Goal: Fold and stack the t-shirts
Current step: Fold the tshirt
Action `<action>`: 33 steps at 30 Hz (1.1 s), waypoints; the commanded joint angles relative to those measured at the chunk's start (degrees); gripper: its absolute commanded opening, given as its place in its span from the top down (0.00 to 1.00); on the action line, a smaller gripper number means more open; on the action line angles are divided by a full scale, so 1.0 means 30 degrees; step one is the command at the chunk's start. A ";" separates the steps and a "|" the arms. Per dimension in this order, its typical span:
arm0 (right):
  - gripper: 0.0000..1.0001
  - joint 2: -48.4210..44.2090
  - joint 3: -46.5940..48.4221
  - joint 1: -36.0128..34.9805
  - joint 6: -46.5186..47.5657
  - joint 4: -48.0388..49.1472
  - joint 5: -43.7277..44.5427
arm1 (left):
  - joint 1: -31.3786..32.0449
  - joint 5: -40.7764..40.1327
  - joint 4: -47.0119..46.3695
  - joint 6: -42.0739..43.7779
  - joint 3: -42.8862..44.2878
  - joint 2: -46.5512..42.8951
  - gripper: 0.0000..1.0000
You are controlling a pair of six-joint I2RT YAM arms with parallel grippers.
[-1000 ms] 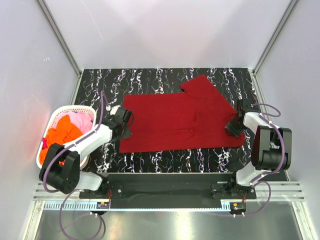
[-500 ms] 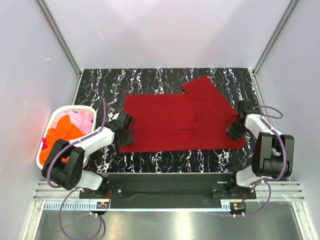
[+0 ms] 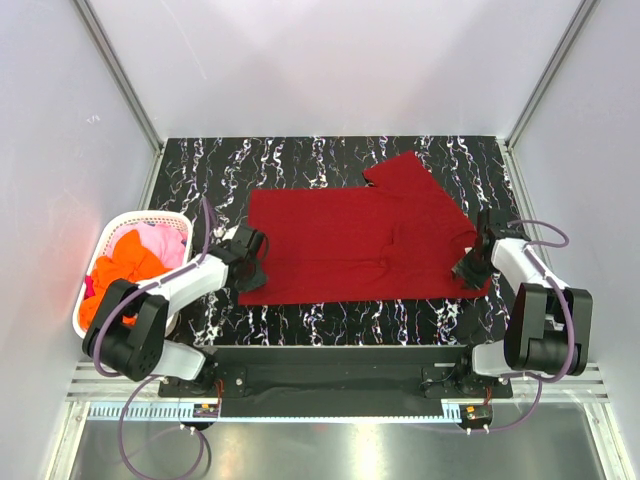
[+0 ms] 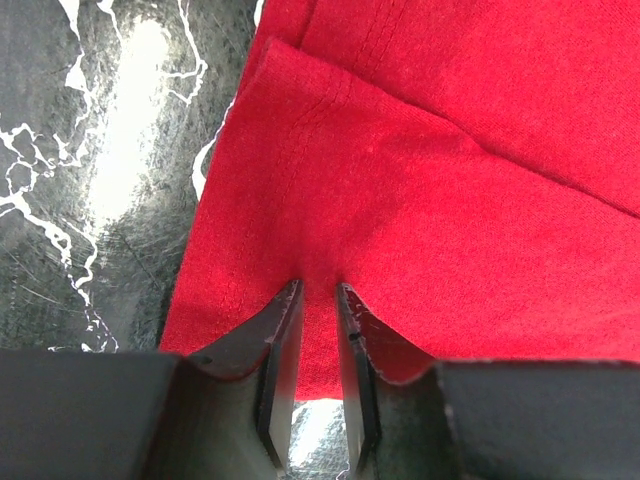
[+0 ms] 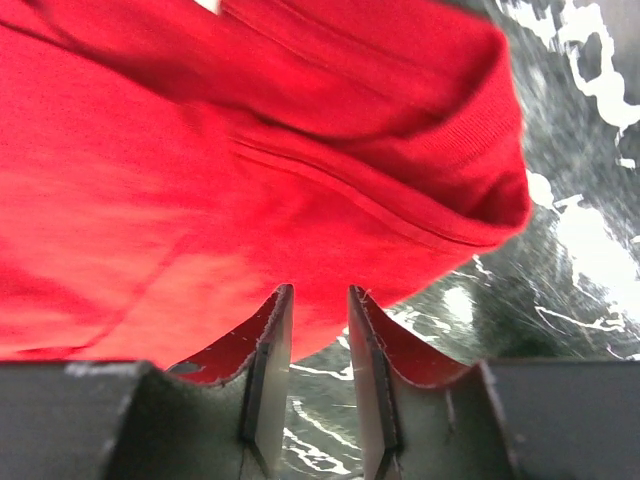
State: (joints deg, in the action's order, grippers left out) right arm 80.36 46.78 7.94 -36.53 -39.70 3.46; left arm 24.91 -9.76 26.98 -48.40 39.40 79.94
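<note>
The dark red t-shirt (image 3: 365,240) lies spread flat mid-desk (image 3: 330,318). Left fingers (image 3: 252,272) are parted over its hem corner at about 8 o'clock, cloth flat beneath the narrow gap. Right fingers (image 3: 470,270) are parted over the cloth's edge around 4 o'clock. Orange and pink shirts (image 3: 135,255) sit in the white basket (image 3: 120,222) at 9 o'clock.

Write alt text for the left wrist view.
Two dark gripper fingers hover over the near edge of a red t-shirt that fills most of the view, a narrow gap between them. The shirt lies on a black marbled table, with a second cloth layer overlapping at the top.
</note>
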 commanded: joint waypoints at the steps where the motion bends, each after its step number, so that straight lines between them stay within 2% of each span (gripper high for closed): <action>1: 0.64 -0.0186 -0.0828 0.0106 -0.0215 0.0401 0.0456 | -0.0011 -0.1081 0.0847 -0.0593 -0.0622 -0.0426 0.72; 7: 0.64 0.0871 -0.0683 0.0135 -0.0448 0.0578 0.1215 | -0.0011 -0.1756 0.1523 -0.1589 -0.1237 -0.0924 0.70; 13: 0.64 -0.0211 -0.0596 0.0135 -0.0508 -0.0270 0.1072 | 0.0018 -0.0704 0.2372 -0.1795 -0.0449 -0.2650 0.66; 16: 0.61 -0.1499 0.0836 0.0135 0.1268 -0.0564 -0.0941 | 0.0018 0.0000 0.2461 -0.1417 0.0984 -0.4202 0.59; 17: 0.60 -0.2054 0.1914 0.0135 0.2005 -0.0535 -0.3212 | 0.0018 0.0146 0.2432 -0.0748 0.2149 -0.4583 0.58; 19: 0.57 -0.2003 0.3786 0.0135 0.3119 0.0166 -0.5303 | -0.0011 0.0119 0.2402 0.1062 0.3618 -0.4617 0.50; 22: 0.56 -0.0456 0.6687 0.0135 0.4175 0.1335 -0.7267 | -0.0157 -0.0027 0.2255 0.3786 0.6723 -0.3273 0.43; 26: 0.55 0.1657 0.8482 0.0135 0.4034 0.5805 -0.8392 | -0.0683 0.0555 0.2285 0.6579 1.0733 0.0410 0.48; 31: 0.53 0.6392 1.2925 0.0135 0.4764 0.7375 -0.8944 | -0.2204 0.1437 0.1760 0.8658 1.3319 0.3816 0.46; 33: 0.52 0.8040 1.4485 0.0135 0.4940 0.7521 -0.9327 | -0.2645 0.1786 0.0385 0.9247 1.3644 0.4843 0.46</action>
State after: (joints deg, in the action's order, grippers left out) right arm 98.65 83.64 8.32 -24.21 -21.85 -20.71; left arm 19.22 -7.11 31.48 -27.22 77.78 91.50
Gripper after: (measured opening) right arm 0.467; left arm 0.541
